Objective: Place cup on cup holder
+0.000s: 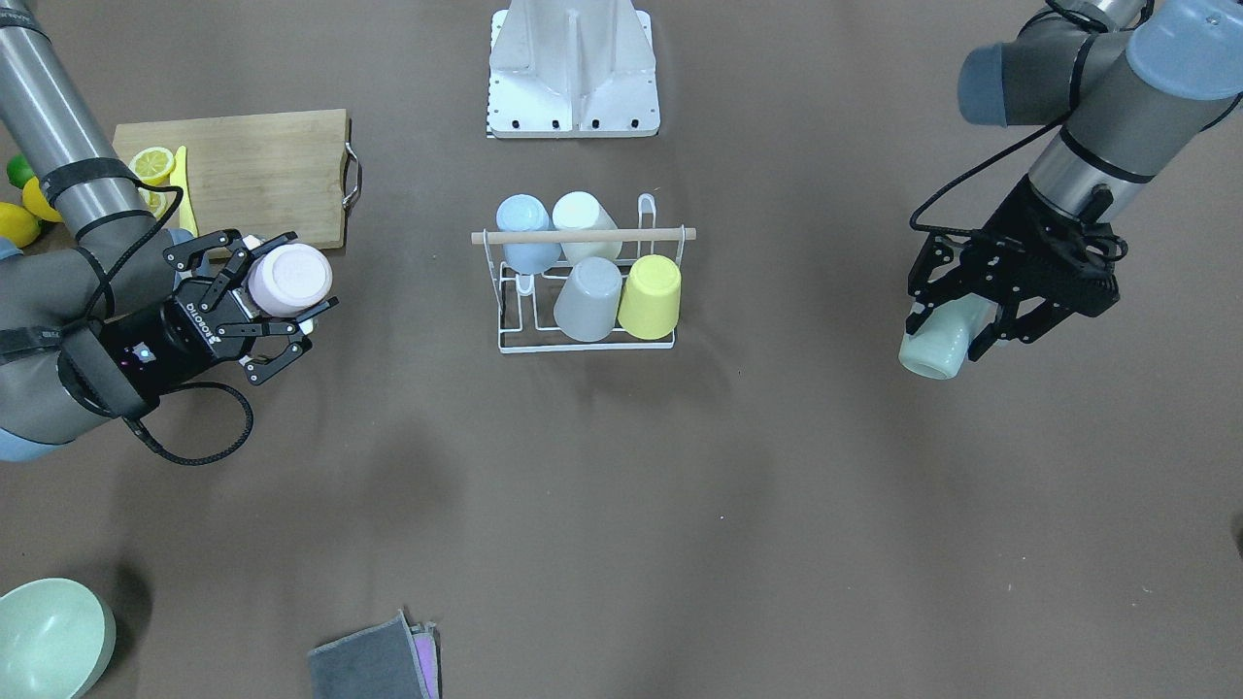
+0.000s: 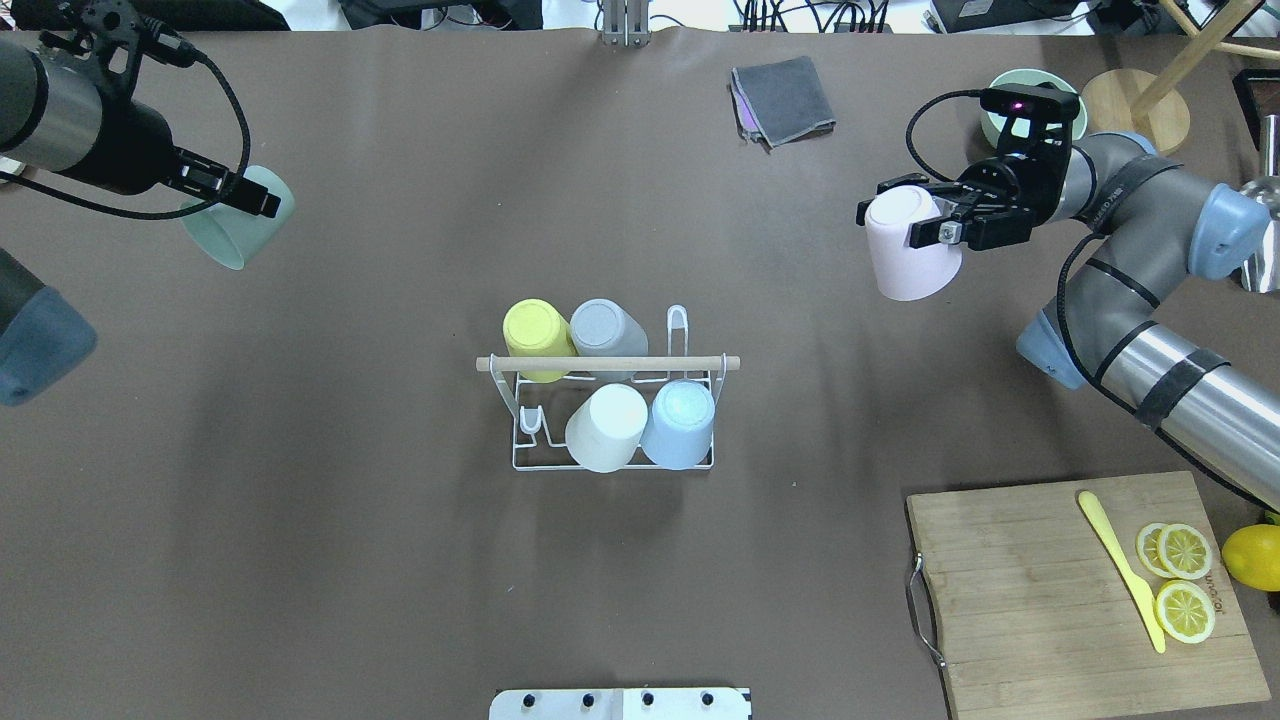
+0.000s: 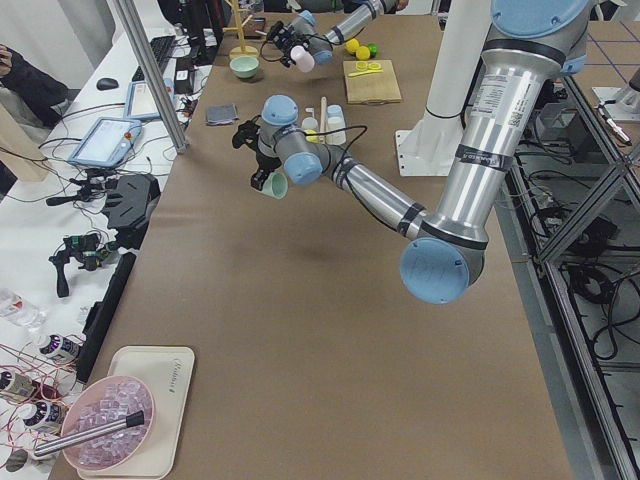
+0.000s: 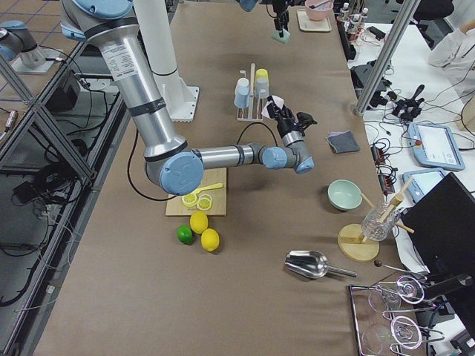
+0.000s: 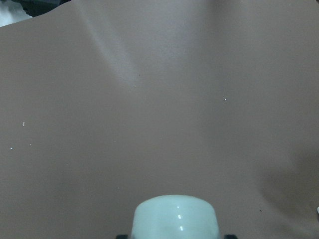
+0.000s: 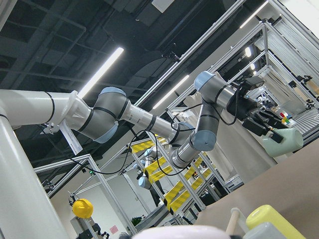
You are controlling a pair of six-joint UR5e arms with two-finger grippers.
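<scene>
Progress: four cups (image 2: 607, 428) sit on the cup holder (image 2: 700, 363) | your left fingers (image 1: 1015, 320) clasp a mint cup (image 2: 235, 230), right fingers (image 1: 206, 248) a pink cup (image 2: 905, 255), both well apart from the holder | two placements seemingly remain

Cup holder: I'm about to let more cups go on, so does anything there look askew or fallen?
Nothing stands out. The cup holder stands upright, and the yellow cup, grey cup, white cup and blue cup sit upside down on its prongs.
</scene>
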